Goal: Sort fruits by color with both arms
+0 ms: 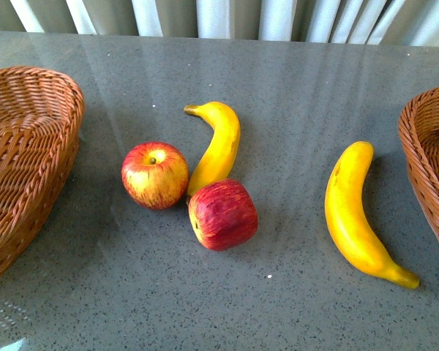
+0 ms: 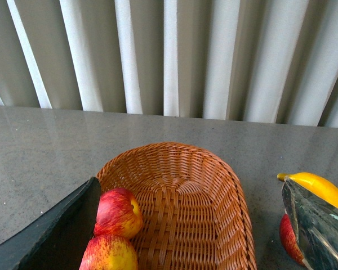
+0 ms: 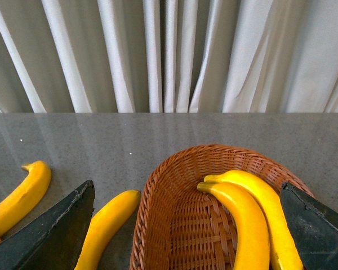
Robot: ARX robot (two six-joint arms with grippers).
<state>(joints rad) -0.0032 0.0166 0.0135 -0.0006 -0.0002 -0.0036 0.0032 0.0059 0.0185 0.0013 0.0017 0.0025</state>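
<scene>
Twice over, hovering wide and empty: left gripper [image 2: 188, 225] facing the left basket [image 2: 174, 169] with two apples [image 2: 119, 212], right gripper [image 3: 183, 230] facing the right basket [image 3: 158, 185] with two bananas [image 3: 245, 225]. Lying on the table [image 1: 293, 95]: streaked apple [image 1: 155, 175], dark apple [image 1: 223, 214] and banana [image 1: 218, 146] clustering together, another banana [image 1: 355, 212] well apart.

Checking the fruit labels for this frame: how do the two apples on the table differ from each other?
The streaked apple is red over yellow; the darker apple is deep red. The streaked apple stands upright, stem dimple up; the darker apple lies tipped over. The darker apple hides the end of a banana; the streaked apple sits beside that banana. Both are similar in size and rest on the grey table.
</scene>
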